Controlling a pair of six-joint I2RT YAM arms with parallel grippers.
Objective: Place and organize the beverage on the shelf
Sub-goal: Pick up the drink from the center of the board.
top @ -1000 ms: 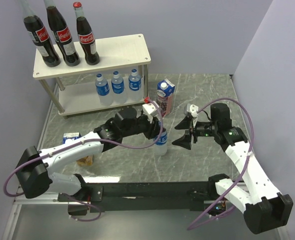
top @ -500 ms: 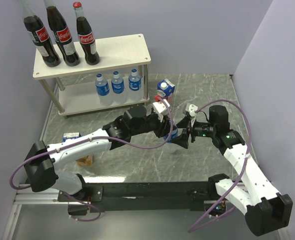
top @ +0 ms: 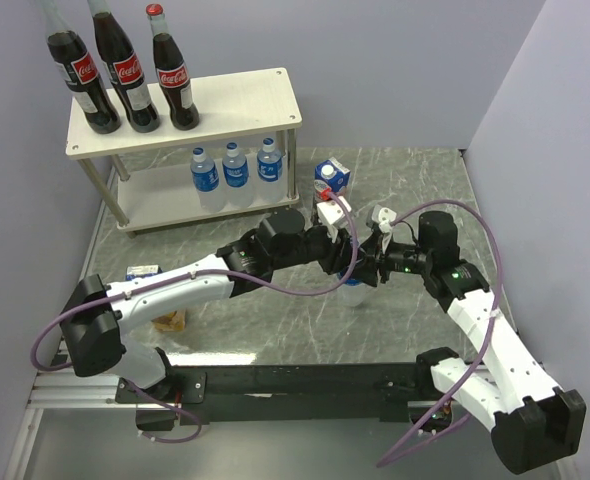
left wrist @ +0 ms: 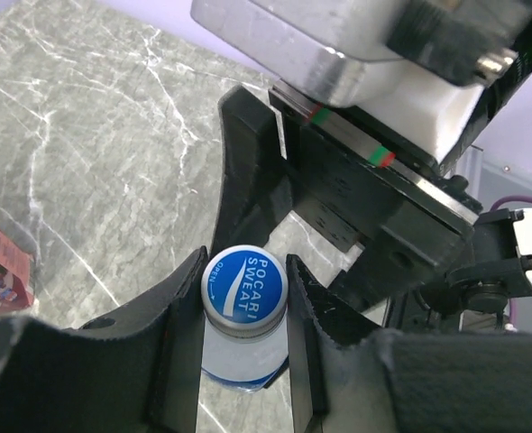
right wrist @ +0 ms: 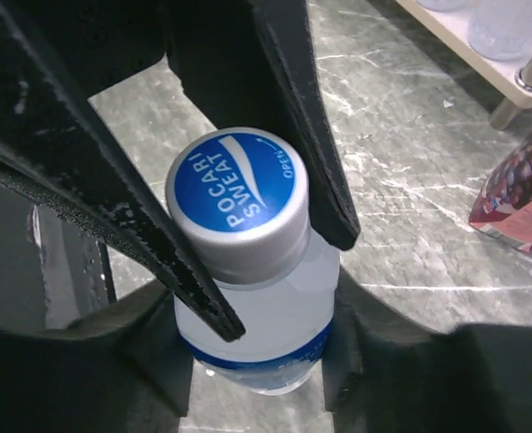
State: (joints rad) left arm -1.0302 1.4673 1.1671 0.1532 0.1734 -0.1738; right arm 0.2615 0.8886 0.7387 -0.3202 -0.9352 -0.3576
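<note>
A small blue-labelled water bottle [top: 353, 293] is held upright above the marble table, right of centre, between both arms. My left gripper [left wrist: 245, 263] is shut on its blue cap [left wrist: 244, 283] from the side. My right gripper [right wrist: 261, 336] is shut on the clear body [right wrist: 270, 329] lower down, its jaws pressed against both sides. The shelf [top: 245, 100] stands at the back left. Three cola bottles [top: 127, 78] stand on its top board and three water bottles [top: 235, 168] on its lower board. A purple juice carton [top: 331, 182] stands just behind the grippers.
A yellow carton [top: 170, 320] lies on the table at the left, partly hidden under my left arm. Blue walls close in the table on the left, back and right. The right half of the shelf's top board is bare.
My left gripper carried the water bottle to the right, up to the right gripper. The right gripper, open a second ago, has closed on the bottle's body.
</note>
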